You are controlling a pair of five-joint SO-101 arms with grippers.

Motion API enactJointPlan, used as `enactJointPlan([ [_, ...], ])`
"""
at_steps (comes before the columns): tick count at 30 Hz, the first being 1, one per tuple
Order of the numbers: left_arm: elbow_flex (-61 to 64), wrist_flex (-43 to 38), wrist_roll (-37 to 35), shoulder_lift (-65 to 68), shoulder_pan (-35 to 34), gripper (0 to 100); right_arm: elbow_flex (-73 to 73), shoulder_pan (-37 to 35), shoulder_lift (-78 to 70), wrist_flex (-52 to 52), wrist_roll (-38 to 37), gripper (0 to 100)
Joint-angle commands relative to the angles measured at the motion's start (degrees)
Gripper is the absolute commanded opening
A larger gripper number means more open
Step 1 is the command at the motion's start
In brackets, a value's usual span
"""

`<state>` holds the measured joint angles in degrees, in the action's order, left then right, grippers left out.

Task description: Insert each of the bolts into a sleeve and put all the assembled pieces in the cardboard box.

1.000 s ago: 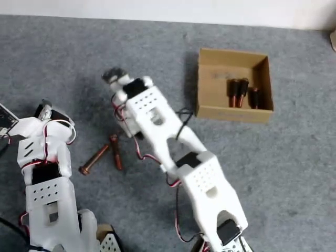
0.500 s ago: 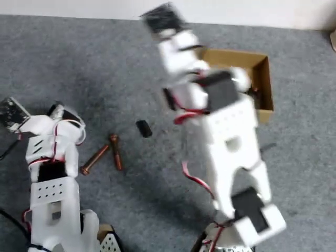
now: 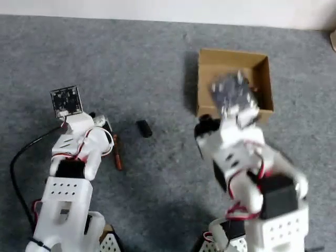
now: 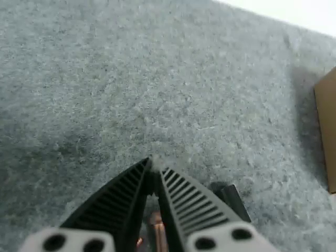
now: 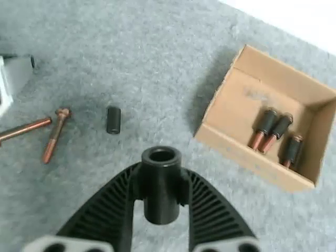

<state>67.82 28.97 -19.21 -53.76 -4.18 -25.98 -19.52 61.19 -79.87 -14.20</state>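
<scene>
Right gripper (image 5: 160,176) has pulled back, clamping a sleeve (image 5: 160,157).

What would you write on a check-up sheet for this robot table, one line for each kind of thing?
Surface: grey carpet.
Job's things: the cardboard box holds three assembled pieces; two bolts and one loose sleeve lie on the carpet.
Clutter: nothing seen.
Grippers: the right gripper is shut on the held sleeve; the left gripper is low over the carpet, by the bolts.
Cables: a black cable loops beside the left arm.
Surroundings: a white strip, maybe a wall, runs along the far edge.
</scene>
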Motion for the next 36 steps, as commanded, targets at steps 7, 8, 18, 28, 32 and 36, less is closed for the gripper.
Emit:
enactJointPlan([
  [7, -18.0, 27.2, -6.7, 0.5, 0.8, 1, -29.8, 14.4, 15.3, 19.2, 0.0, 0.5],
  [8, -18.3, 29.0, -7.1, 2.0, 0.9, 1, -32.1, 14.5, 14.7, 20.7, 1.2, 0.5],
  [18, -28.6, 22.9, -7.4, 40.4, 6.1, 1, -46.8, 14.4, 13.7, 34.1, 3.3, 0.5],
  [28, -35.8, 28.4, -7.6, 49.5, 6.0, 1, -49.0, 14.3, 13.7, 35.9, 3.3, 0.5],
  [32, -36.0, 30.0, -7.6, 49.5, 6.4, 1, -49.1, 14.3, 13.5, 37.3, 3.3, 0.5],
  [36, -37.1, 32.9, -7.6, 49.5, 6.5, 1, -50.3, 14.3, 13.4, 37.8, 3.3, 0.5],
])
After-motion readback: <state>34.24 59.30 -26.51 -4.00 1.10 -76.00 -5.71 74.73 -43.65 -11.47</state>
